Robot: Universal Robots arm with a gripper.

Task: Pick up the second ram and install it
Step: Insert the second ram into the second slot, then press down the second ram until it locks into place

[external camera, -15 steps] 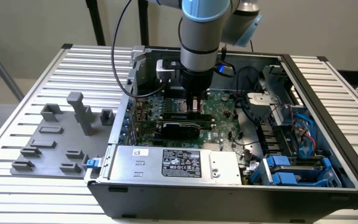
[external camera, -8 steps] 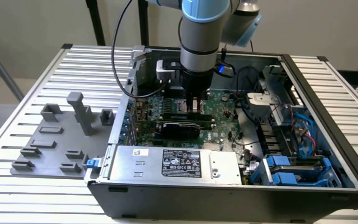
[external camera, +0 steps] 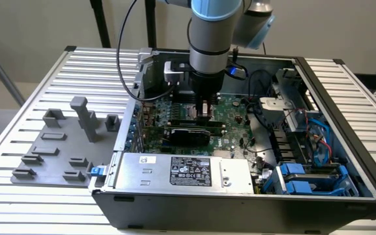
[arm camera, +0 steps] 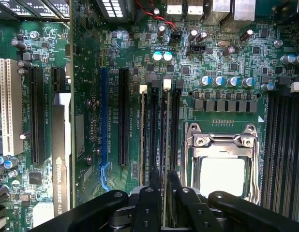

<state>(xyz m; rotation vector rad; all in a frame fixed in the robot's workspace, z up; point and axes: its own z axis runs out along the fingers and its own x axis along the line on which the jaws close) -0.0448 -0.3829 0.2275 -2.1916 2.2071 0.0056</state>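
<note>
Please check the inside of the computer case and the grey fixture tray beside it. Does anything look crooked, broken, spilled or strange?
Nothing stands out. The gripper hangs low over the motherboard at the memory slots, next to the bare processor socket. The black expansion card sits straight. The grey fixture tray lies flat on the table.

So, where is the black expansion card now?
In the exterior view, the black expansion card stands on the green motherboard in the middle of the open case, between the hand and the silver power supply.

The second ram [arm camera: 168,130] — a thin green stick seen edge-on — stands upright in a motherboard memory slot.
</note>
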